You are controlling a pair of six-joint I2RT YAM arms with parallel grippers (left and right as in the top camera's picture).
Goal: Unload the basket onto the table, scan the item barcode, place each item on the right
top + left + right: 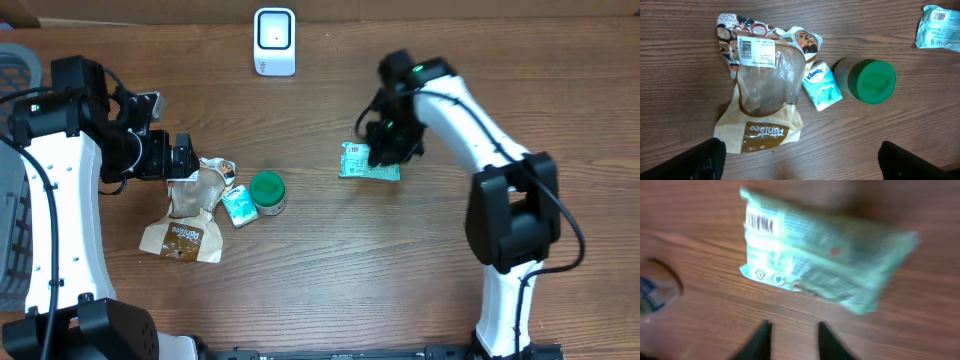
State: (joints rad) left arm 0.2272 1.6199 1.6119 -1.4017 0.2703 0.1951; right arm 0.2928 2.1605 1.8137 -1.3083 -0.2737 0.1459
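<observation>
overhead, edges: the white scanner (274, 41) sits close to the far edge of the table (330, 290). A grey basket (15, 70) pokes in at the left edge.
overhead, room: there's a bare strip of wood between the green-lidded jar (268, 191) and the green packet (360, 165), and more along the near side.
overhead, item: the packet lies flat right of centre, well apart from the scanner, with the right gripper (385, 150) over its right end.
left wrist: the left gripper (800, 152) has its jaws spread wide, gripping nothing. Beyond them are a bread bag (762, 100), a Kleenex pack (822, 85) just beside it, and the jar.
right wrist: blurry. The jaws are slightly parted with only wood between them. The packet is just past the tips, barcode (760, 222) facing up.
surface: brown wood grain.
</observation>
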